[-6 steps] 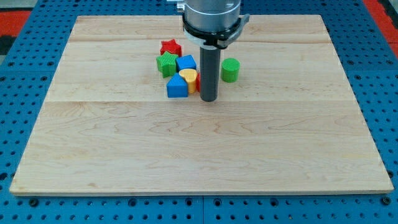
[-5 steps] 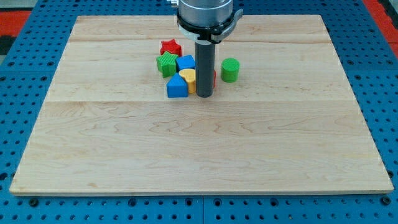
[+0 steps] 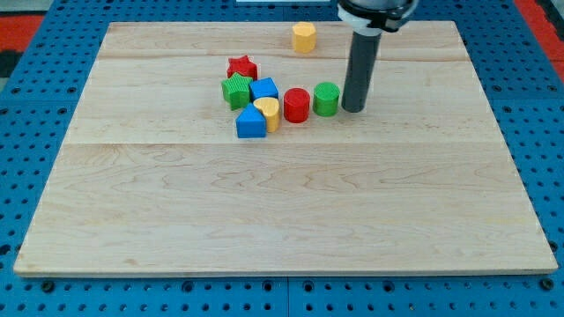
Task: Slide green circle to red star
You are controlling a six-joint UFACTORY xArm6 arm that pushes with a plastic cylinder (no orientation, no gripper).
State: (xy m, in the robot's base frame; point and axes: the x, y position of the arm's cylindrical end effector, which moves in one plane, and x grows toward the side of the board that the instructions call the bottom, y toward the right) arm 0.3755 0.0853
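Observation:
The green circle (image 3: pixel 326 99) stands on the wooden board, right of the block cluster. The red star (image 3: pixel 241 67) sits at the cluster's top left. My tip (image 3: pixel 353 109) rests on the board just right of the green circle, close to it or touching it. A red cylinder (image 3: pixel 296 105) stands just left of the green circle, between it and the cluster.
The cluster also holds a green star-like block (image 3: pixel 235 90), a blue block (image 3: pixel 263 89), a blue block (image 3: pixel 250 122) and a yellow heart-like block (image 3: pixel 269 112). A yellow hexagonal block (image 3: pixel 304 36) sits alone near the view's top. The board (image 3: pixel 282 202) lies on a blue pegboard.
My tip has moved from the left of the green circle, by the cluster, to its right side. The red cylinder and yellow hexagonal block, earlier hidden behind the arm, now show.

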